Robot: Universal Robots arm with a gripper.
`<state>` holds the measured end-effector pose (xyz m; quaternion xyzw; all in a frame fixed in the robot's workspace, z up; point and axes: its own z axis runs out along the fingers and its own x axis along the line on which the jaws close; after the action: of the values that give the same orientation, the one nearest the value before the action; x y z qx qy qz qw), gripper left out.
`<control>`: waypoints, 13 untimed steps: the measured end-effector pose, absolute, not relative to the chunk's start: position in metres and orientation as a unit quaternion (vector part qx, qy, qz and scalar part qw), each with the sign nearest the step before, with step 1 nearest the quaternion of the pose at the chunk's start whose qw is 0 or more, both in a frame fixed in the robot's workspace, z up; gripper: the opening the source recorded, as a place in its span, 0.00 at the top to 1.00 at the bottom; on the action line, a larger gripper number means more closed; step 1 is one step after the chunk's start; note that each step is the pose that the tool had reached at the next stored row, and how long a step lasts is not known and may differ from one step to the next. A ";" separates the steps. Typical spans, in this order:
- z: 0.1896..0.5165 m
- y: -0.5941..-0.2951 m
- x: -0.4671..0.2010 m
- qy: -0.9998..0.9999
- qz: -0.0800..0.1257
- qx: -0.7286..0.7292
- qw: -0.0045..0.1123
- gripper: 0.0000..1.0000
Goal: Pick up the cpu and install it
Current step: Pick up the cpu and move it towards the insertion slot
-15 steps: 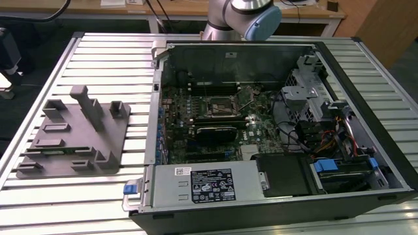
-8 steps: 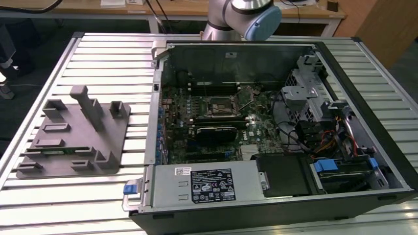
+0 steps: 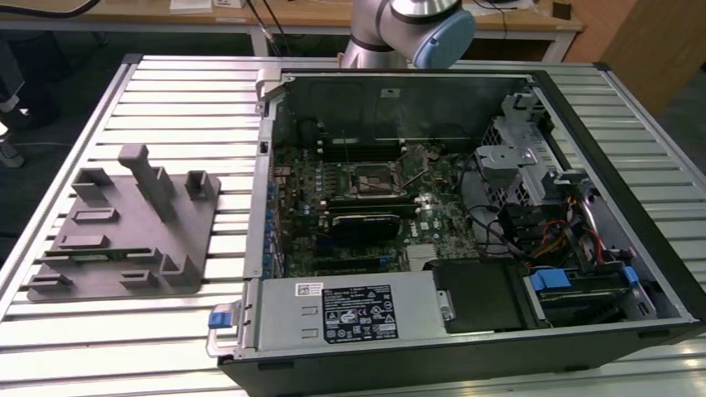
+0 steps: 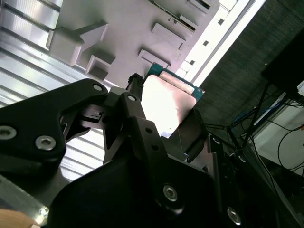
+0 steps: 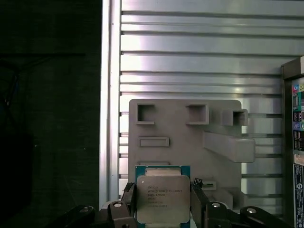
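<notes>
"Where's the cpu?"

"Lifted off, gripped in the tool. In the first wrist view a black finger presses each side edge, and the metal top faces the camera."

"What's behind it?"

"The grey holder block, lying on the ribbed surface. In the exterior view the open computer case stands just beside that block, on the exterior view's right."
</notes>
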<state>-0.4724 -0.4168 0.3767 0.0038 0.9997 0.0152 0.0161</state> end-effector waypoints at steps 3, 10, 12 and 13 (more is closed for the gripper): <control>0.376 -0.417 -0.469 1.000 0.015 0.004 0.016 0.45; 0.376 -0.417 -0.458 1.000 0.015 0.004 0.016 0.45; 0.376 -0.417 -0.454 1.000 0.015 0.004 0.016 0.45; 0.376 -0.417 -0.452 1.000 0.015 0.004 0.016 0.45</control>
<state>-0.4524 -0.4169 0.3765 0.0038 0.9997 0.0153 0.0162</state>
